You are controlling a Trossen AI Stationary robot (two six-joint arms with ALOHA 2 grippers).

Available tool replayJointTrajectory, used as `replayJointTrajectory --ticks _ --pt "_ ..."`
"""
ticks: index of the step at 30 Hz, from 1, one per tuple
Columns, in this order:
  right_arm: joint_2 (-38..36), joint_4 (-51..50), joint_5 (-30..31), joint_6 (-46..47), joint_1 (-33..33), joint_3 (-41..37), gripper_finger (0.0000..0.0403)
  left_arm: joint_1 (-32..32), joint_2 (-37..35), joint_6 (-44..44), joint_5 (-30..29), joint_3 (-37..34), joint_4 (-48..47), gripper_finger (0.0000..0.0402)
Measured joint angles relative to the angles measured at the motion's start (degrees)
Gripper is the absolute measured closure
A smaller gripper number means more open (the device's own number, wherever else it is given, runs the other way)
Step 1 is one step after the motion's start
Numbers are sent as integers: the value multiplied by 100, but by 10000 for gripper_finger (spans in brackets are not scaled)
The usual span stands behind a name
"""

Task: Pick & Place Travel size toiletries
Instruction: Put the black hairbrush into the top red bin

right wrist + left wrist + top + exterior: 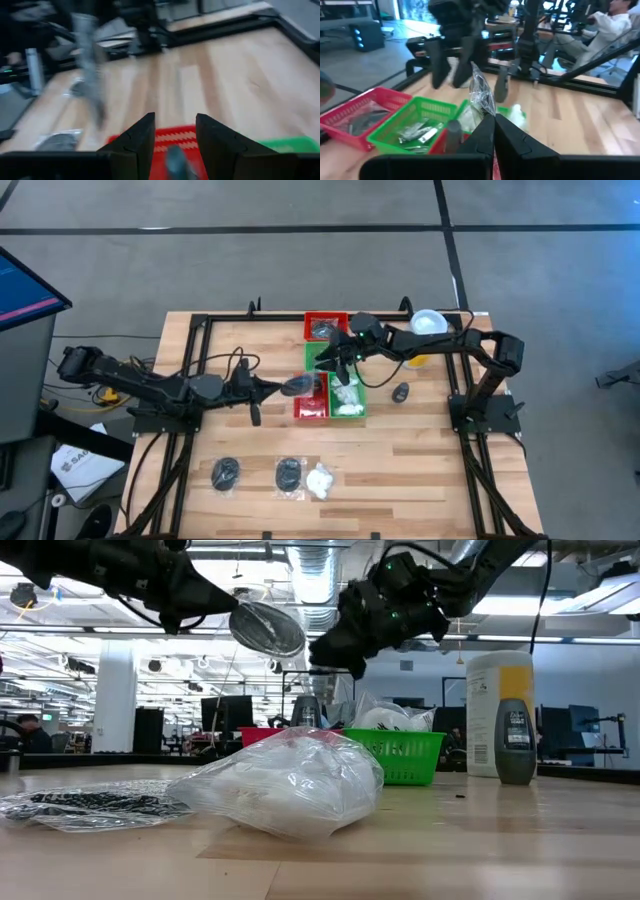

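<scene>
My left gripper [272, 388] reaches in from the table's left, above the near red tray, and is shut on a clear packet with a dark round disc [298, 386]. In the low view the packet [266, 628] shows high in the air. My right gripper [335, 362] hovers open over the green tray [322, 358], and in its wrist view [175, 131] its fingers touch nothing. On the near part of the table lie two dark-disc packets [227, 473] [290, 475] and a white puffy packet [320, 480]. More white lumps fill a green tray [348, 400]. My left gripper pinches the clear packet by its near edge [489, 111] between the two shut fingers. The fingers come level from the table's left. The packet [482, 92] sticks out past the fingertips and is lifted clear above the trays.
Four square trays sit together mid-table: the far red tray [327, 327], the green tray with small items [415, 127], the near red tray [312, 405] and the green tray of white lumps. A yellow canister with a white lid [428, 325] and a small dark bottle [401, 392] stand to their right.
</scene>
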Motion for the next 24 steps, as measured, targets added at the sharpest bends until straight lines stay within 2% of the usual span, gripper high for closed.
replayJointTrajectory --ticks 7,18,24 --pt "0 39 -677 34 194 186 269 240 0 307 -306 0 0 401" --pt "0 -290 -724 -28 90 200 268 365 -37 467 -306 0 20 401" --pt "0 -345 -1003 -12 85 200 270 365 -35 476 -304 0 2 401"
